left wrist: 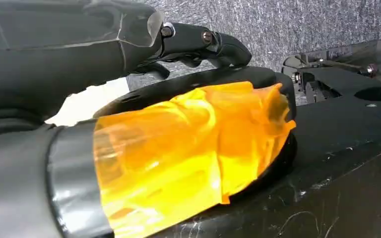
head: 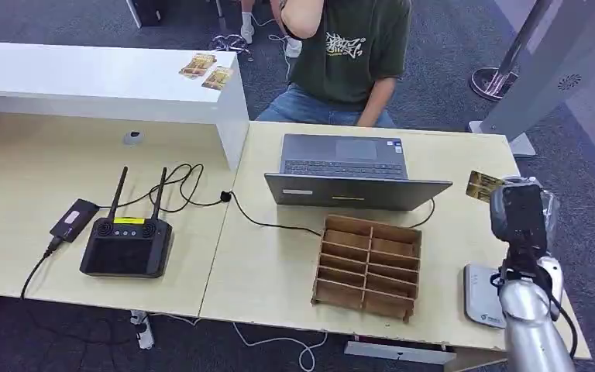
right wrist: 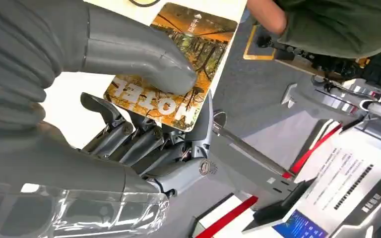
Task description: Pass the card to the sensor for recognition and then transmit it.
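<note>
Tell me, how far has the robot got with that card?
Picked up: the right hand pinches the card between thumb and fingers, raised above the table's right end. Still left: bringing it to the white sensor near the table's front edge, then handing it on. The person sits behind the laptop.

The right arm (head: 528, 325) is silver metal with a black cable beside it. The right hand (head: 517, 213) has a grey ribbed cover, a thick grey thumb (right wrist: 139, 59) and dark fingers (right wrist: 144, 146) with small screws. The left hand (left wrist: 129, 54) is black, with screws and orange tape (left wrist: 188, 153).
</note>
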Controlling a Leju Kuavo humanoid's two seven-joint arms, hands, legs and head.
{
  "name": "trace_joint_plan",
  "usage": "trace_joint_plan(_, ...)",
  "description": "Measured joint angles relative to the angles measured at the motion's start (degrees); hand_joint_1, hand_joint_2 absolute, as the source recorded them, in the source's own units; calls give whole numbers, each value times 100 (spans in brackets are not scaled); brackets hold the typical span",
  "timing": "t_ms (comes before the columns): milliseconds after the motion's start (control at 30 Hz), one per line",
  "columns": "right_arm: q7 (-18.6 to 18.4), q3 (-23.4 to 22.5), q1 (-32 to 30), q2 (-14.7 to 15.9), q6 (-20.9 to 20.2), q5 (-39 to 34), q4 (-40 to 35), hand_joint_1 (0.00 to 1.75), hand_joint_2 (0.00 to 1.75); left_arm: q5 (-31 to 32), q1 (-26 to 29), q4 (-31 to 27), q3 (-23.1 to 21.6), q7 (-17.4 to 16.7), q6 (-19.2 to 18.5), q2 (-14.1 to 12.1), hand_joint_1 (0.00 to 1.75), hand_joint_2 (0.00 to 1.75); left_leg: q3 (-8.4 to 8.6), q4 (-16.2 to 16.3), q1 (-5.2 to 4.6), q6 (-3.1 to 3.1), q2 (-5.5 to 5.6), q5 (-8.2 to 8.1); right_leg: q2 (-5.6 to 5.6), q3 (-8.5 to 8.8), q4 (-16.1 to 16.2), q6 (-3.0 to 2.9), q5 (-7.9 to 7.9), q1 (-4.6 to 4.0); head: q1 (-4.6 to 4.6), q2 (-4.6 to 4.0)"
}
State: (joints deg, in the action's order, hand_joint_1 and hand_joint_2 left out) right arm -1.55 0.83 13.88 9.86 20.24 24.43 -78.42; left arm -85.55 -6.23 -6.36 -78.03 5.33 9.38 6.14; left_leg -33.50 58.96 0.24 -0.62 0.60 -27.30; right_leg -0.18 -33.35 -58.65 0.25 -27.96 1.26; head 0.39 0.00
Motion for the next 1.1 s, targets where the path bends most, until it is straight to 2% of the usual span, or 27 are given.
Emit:
trace_joint_plan(300, 26, -223, -475, 13, -2, 26, -162, 175, 175, 0, 9, 0, 90, 2, 22, 7, 0, 0, -1, 0, 0, 0, 1, -1, -1, -1, 1, 2, -1, 0, 2, 0)
trace_joint_plan(600, 103, -511, -1249, 15, -37, 2, -476, 175, 175, 0, 41, 0, 227, 20, 42, 9, 0, 0, -2, -2, 0, -3, 2, -6, -3, 0, 1, 3, -4, 0, 2, 0)
trace_joint_plan(1100, 96, -728, -1718, -11, -144, -76, -667, 175, 175, 0, 89, 0, 374, 26, 57, 4, 0, 0, 0, -2, 0, -3, 2, -6, -1, 0, 1, 4, -4, 0, 0, 0)
